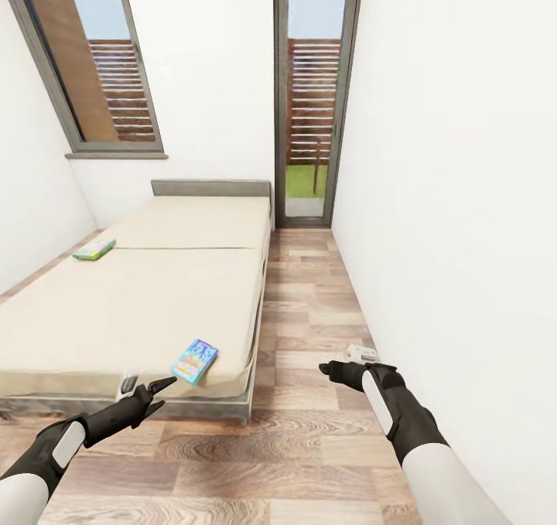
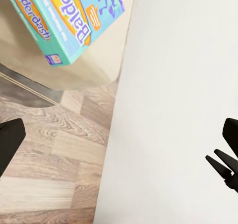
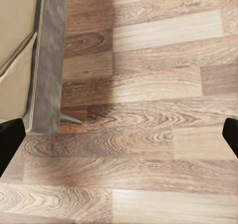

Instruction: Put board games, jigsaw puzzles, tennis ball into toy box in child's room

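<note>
The bed (image 1: pixel 139 308) with its cream cover fills the left of the head view. A blue board game (image 1: pixel 194 360) lies near the bed's front right corner. A pale green board game (image 1: pixel 94 249) lies at its far left edge. My left gripper (image 1: pixel 158 395) is open, just short of the blue box and not touching it. The left wrist view has the blue box (image 2: pixel 69 16) ahead of the spread fingers (image 2: pixel 10 144). My right gripper (image 1: pixel 328 369) hangs open over the wood floor (image 3: pixel 148 95) beside the bed. The table, toy box, jigsaw puzzles and tennis ball are out of view.
A wood-plank aisle (image 1: pixel 309 308) runs between the bed and the white right wall (image 1: pixel 464 200) to a glass door (image 1: pixel 313 100). A window (image 1: pixel 93 53) sits up and to the left of the grey headboard (image 1: pixel 210 188). A small white part of my right wrist shows by the wall.
</note>
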### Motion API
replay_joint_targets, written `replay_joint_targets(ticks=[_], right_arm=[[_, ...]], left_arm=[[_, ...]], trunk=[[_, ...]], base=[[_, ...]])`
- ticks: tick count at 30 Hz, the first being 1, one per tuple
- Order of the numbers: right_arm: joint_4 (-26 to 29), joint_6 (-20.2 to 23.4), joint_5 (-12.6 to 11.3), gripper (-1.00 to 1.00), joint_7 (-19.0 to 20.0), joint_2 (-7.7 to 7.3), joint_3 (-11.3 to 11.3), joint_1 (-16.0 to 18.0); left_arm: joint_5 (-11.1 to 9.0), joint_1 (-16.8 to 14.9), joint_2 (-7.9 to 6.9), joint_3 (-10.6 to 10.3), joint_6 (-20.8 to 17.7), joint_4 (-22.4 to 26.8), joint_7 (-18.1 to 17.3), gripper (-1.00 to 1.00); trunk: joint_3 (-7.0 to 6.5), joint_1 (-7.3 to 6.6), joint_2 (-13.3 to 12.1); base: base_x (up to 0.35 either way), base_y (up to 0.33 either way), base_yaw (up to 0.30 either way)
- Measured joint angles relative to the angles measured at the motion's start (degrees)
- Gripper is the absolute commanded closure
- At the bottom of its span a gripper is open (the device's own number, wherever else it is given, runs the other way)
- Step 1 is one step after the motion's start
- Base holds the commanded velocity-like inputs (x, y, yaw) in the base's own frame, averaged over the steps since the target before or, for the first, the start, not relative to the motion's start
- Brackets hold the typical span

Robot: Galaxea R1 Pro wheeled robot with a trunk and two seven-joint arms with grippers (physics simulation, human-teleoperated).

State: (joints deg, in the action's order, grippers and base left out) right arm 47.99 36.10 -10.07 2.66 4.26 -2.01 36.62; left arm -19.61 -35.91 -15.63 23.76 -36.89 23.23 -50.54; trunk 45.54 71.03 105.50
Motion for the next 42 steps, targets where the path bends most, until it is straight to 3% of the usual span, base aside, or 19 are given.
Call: replay_joint_targets(ticks=[20, 42], right_arm=[[-0.15, -0.17, 0.01, -1.00, 0.00, 0.00, 0.03, 0.00], [-0.16, -0.19, 0.02, -1.00, 0.01, 0.26, 0.10, 0.00]], left_arm=[[-0.17, 0.00, -0.02, 0.01, 0.17, 0.14, -0.76, -1.00], [-0.26, 0.00, -0.05, 0.05, 0.20, 0.26, -0.88, -1.00]], trunk=[[3.59, 4.39, 8.02], [4.35, 4.40, 8.04]], base=[[0.000, 0.000, 0.000], [0.010, 0.003, 0.000]])
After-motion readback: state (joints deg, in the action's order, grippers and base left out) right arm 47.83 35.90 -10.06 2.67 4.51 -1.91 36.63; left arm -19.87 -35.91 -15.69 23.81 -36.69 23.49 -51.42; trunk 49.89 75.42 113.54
